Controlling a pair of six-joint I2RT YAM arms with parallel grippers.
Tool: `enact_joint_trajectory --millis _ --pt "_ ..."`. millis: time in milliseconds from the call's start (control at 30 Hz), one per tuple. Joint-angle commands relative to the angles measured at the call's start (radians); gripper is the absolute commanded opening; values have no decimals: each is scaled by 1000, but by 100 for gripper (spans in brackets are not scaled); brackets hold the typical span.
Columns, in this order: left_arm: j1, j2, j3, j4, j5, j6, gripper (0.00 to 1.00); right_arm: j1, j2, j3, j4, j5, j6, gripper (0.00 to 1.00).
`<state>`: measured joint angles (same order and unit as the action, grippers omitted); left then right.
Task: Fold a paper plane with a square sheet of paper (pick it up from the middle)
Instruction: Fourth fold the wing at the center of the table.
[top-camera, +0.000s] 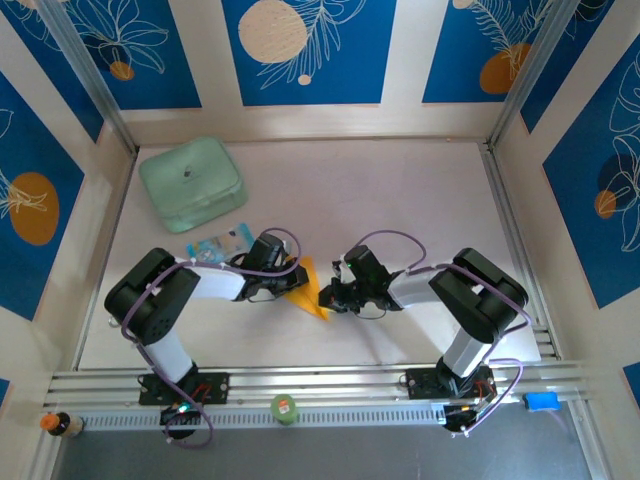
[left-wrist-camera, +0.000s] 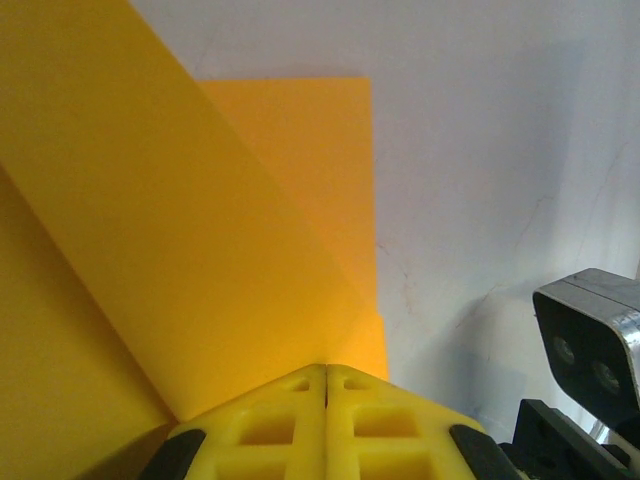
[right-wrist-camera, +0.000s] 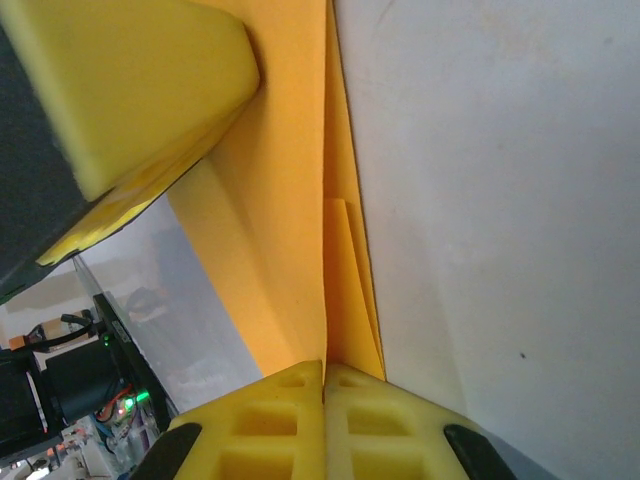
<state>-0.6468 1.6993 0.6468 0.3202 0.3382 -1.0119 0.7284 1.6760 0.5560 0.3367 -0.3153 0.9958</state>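
At the table's (top-camera: 400, 190) middle, the folded orange sheet (top-camera: 311, 292) runs near-to-far; left hand (top-camera: 291, 288) and right hand (top-camera: 333, 297) each clamp it from opposite sides, equally close.

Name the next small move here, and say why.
Probably open the right gripper to let go of the paper: the left gripper and right gripper are both shut on it, and its folded flap stands loose, not flat.

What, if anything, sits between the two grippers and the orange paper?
Nothing visible does. The left gripper and the right gripper are both shut on the folded orange paper, each pinching it directly.
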Motion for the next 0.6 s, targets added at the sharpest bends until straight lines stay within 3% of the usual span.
enact_joint_trajectory --millis 0,567 --pt "-8 25 17 -47 -26 21 3 6 41 6 -64 7 -14 6" --pt "-8 37 8 -70 -36 18 2 33 -37 13 -149 -16 -81 20"
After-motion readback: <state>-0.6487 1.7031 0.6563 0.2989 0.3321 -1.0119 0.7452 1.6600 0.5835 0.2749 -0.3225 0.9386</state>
